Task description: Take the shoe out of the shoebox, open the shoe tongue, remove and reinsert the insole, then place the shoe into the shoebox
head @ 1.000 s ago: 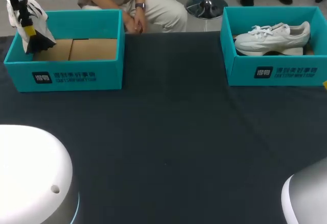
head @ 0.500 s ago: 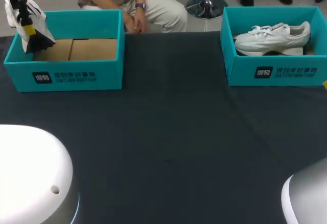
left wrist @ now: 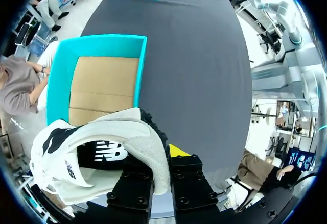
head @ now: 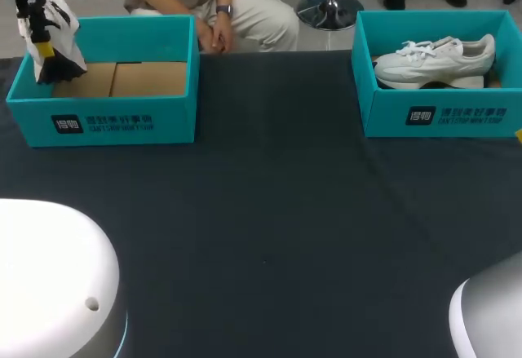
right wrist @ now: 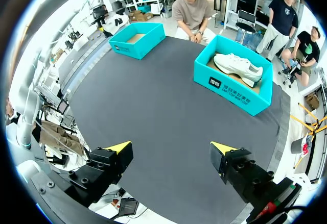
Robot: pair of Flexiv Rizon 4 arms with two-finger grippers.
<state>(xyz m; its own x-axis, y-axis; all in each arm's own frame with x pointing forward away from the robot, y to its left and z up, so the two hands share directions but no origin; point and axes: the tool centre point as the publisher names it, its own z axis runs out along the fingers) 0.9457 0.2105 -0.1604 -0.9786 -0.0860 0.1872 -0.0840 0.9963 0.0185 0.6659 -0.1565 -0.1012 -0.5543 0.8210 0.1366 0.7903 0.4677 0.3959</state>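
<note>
Head view: at ten o'clock on the dark counter (head: 269, 211), the left pincer (head: 41, 44) is clamped on a white shoe (head: 57, 24), holding it above the ten o'clock corner of the open teal shoebox (head: 106, 117). At two o'clock a second box (head: 440, 117) holds a different sneaker (head: 436, 56). The right pincer (right wrist: 171, 150) hangs over the counter, fingers wide apart.

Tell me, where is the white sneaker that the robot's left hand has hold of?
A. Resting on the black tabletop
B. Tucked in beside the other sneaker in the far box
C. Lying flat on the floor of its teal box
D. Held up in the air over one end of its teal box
D: the white sneaker hangs clamped in the left hand, up over one end of the teal shoebox, whose cardboard floor shows bare.
</note>
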